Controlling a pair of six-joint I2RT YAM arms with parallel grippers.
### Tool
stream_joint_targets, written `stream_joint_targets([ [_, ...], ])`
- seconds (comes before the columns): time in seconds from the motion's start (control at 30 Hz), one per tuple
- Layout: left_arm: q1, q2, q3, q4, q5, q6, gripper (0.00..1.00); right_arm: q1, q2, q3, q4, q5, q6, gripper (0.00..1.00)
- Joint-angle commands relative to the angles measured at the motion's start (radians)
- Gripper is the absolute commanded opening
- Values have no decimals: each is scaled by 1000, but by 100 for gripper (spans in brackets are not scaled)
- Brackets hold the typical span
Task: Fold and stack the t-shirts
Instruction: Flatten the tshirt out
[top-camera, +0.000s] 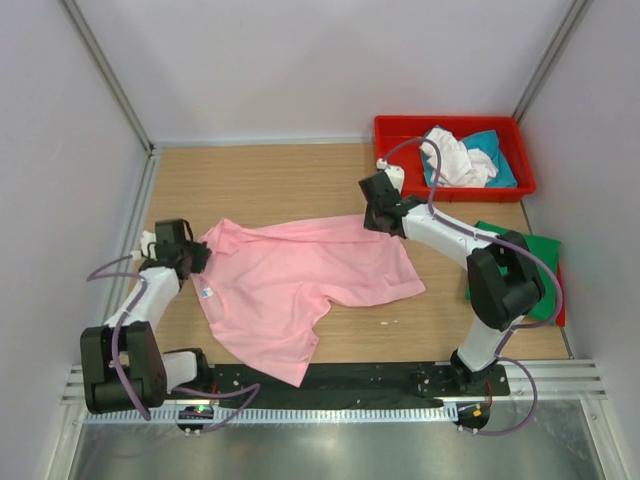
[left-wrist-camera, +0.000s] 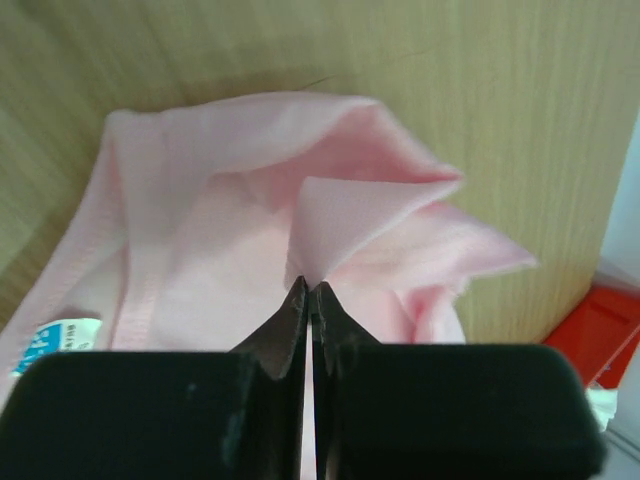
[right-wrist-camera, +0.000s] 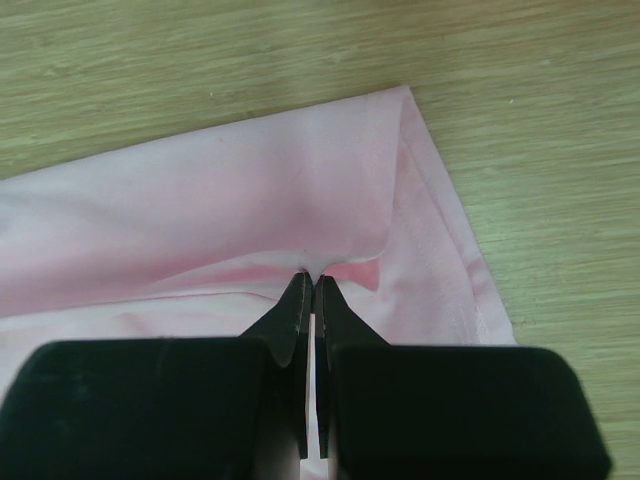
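Black fingers (left-wrist-camera: 285, 345) of the left tool (left-wrist-camera: 309, 290) fill the bottom of its wrist view. They are pinched together on a peaked fold of the light pink t-shirt (left-wrist-camera: 210, 220), and a blue-and-white label (left-wrist-camera: 50, 342) shows by the neckline off to one side. The right tool (right-wrist-camera: 308, 282) is likewise clamped on the same shirt, its tips biting a pucker of cloth just inside a stitched corner.

From above, the pink shirt lies spread and rumpled on the wooden bench (top-camera: 280, 180), nearer the arms than the red tray (top-camera: 400, 125) and to its left. The left tool grips the shirt edge farthest from the tray; the right tool grips the corner closest to it. Inside the tray a crumpled white t-shirt (top-camera: 455, 160) lies on a teal t-shirt (top-camera: 503, 172). A dark green t-shirt (top-camera: 545, 252) lies flat just on the near side of the tray, partly hidden by the right arm.
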Motion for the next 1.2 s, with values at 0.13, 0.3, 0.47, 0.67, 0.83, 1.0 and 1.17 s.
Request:
stream_joint_targets([
  [0.13, 25, -46, 448, -234, -6, 352, 0, -41, -83, 163, -48, 32, -117, 1],
  [0.3, 37, -33, 737, -380, 52, 526, 0, -76, -113, 396, -147, 37, -195, 1],
  [0.47, 40, -15, 1061, -456, 112, 613, 1, -83, -175, 586, -177, 69, -275, 1],
  [0.67, 42, -1, 1371, -603, 199, 702, 1, -84, -285, 707, -235, 63, -315, 1],
  [0.83, 42, -72, 1531, -690, 224, 729, 1, -84, -409, 708, -273, 4, -303, 1],
  [1.0, 42, -142, 1695, -830, 207, 739, 1, -86, -560, 714, -327, -48, -304, 1],
  [1.17, 23, -236, 1736, -825, 148, 686, 0, -84, -644, 769, -396, -130, -311, 1],
])
